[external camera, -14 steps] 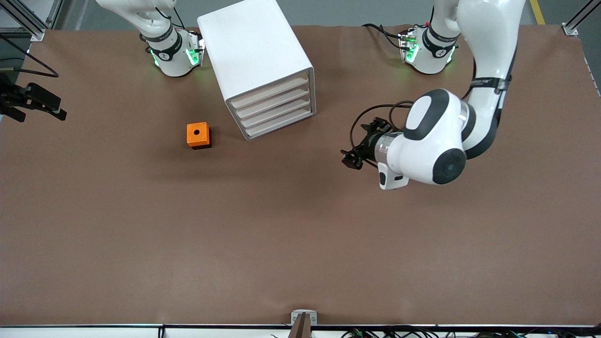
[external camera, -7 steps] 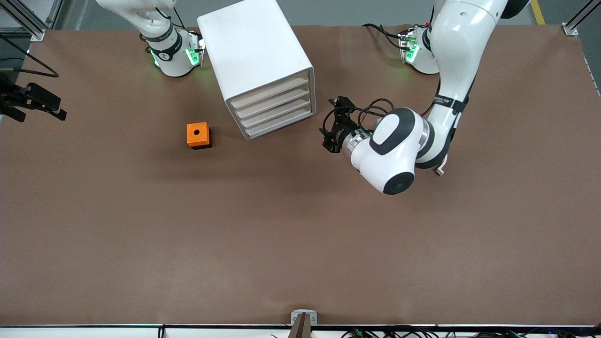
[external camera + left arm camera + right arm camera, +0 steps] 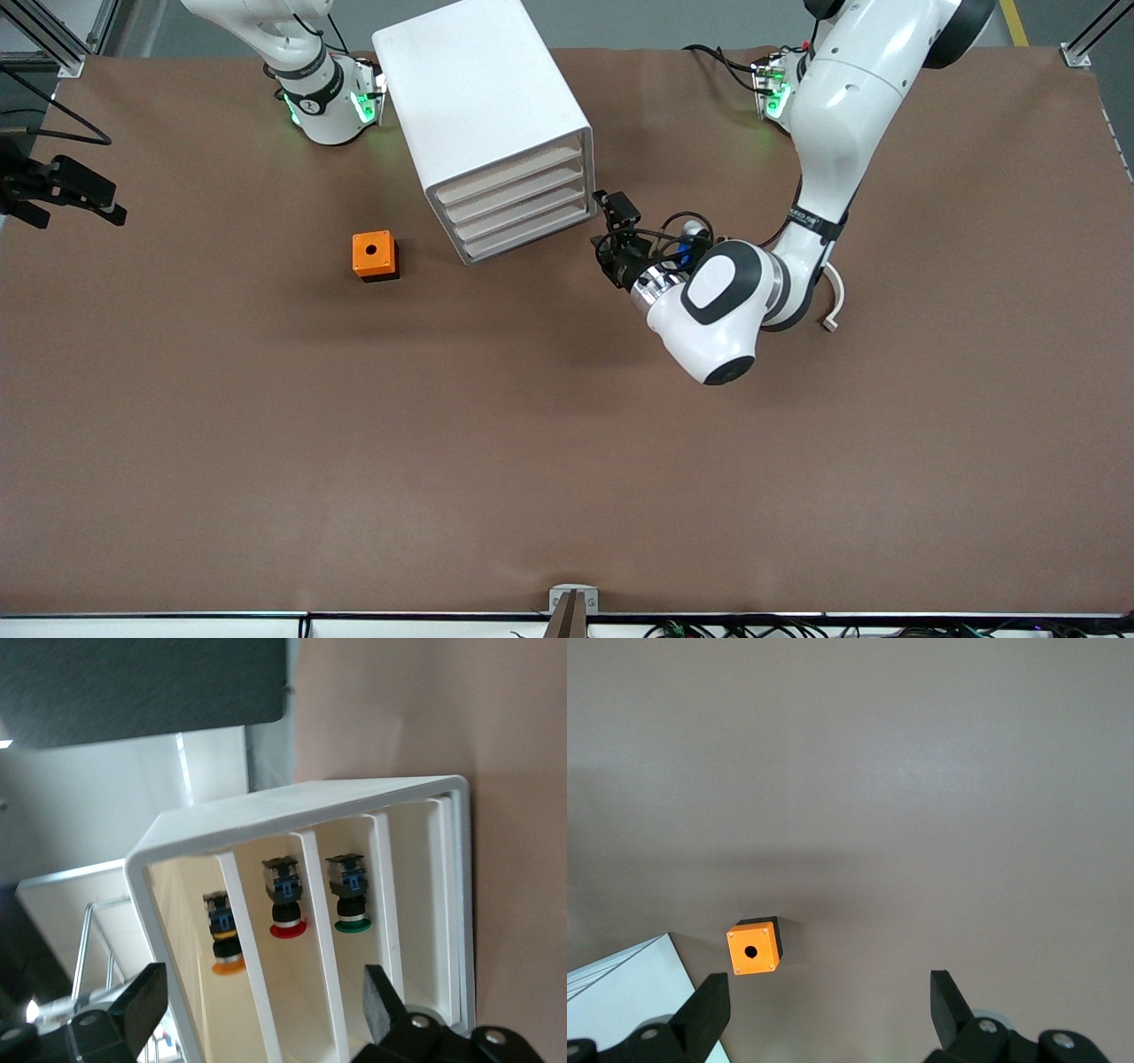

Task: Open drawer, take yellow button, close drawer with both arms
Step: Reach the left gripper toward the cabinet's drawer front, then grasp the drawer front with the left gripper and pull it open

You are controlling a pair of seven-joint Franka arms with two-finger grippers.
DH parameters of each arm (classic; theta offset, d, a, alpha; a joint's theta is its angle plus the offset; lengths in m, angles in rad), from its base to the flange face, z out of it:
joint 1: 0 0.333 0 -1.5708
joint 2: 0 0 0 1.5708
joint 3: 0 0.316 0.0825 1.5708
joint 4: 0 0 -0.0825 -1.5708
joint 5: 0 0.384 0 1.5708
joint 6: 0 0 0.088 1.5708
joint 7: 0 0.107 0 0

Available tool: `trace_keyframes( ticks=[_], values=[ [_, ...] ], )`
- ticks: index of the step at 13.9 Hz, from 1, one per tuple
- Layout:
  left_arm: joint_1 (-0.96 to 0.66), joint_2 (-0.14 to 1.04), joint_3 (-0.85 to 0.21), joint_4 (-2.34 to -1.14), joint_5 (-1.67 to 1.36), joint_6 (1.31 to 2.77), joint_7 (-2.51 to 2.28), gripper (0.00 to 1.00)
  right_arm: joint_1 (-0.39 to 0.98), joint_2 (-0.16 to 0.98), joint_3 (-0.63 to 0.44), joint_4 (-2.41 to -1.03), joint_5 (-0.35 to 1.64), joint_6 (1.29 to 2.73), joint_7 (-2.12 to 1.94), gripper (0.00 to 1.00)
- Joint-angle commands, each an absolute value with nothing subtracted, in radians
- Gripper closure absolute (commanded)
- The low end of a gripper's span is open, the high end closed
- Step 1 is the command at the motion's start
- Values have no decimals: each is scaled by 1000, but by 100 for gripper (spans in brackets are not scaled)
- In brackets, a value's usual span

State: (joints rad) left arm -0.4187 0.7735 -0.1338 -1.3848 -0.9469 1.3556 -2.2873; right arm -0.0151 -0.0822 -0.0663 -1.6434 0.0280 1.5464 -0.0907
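The white cabinet (image 3: 483,106) stands near the robots' bases. Its four drawers are all pushed in, and the drawer (image 3: 509,175) is the uppermost one. My left gripper (image 3: 609,232) is open, level with the drawer fronts at the corner toward the left arm's end. It touches nothing. In the left wrist view the open gripper (image 3: 257,1005) faces the drawer (image 3: 186,930). The button (image 3: 225,943), with its yellow-orange cap, shows inside. My right gripper (image 3: 828,1005) is open and empty, high over the table.
An orange cube with a hole (image 3: 374,254) sits beside the cabinet toward the right arm's end; it also shows in the right wrist view (image 3: 752,949). A red-capped button (image 3: 286,899) and a green-capped one (image 3: 348,895) lie in lower drawers. A black fixture (image 3: 66,190) is at the table edge.
My left arm has swung toward the cabinet, bringing its open gripper from over the bare table up to the drawer fronts. The right arm has not moved.
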Motion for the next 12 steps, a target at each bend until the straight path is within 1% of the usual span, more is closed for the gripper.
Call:
trace_keyframes(
  ticks=[1,2,4,6,12],
  values=[
    [-408,822,-150,-1356,-1032,1335,-2365,23,-25,-94,-61,-1643,31,1536,-97,0],
    [-416,824,-153,-1358,-1045,1335,-2365,32,-25,-94,-63,-1643,29,1537,-97,0],
    [-426,836,-175,-1359,-1045,1333,-2365,44,-26,-92,-63,-1641,29,1537,-101,0],
    [-457,839,-179,-1361,-1046,1335,-2365,49,-26,-89,-63,-1631,29,1537,-104,0],
    [-514,836,-181,-1422,-1039,1316,-2372,51,-28,-72,-63,-1617,25,1536,-104,0]
  ],
)
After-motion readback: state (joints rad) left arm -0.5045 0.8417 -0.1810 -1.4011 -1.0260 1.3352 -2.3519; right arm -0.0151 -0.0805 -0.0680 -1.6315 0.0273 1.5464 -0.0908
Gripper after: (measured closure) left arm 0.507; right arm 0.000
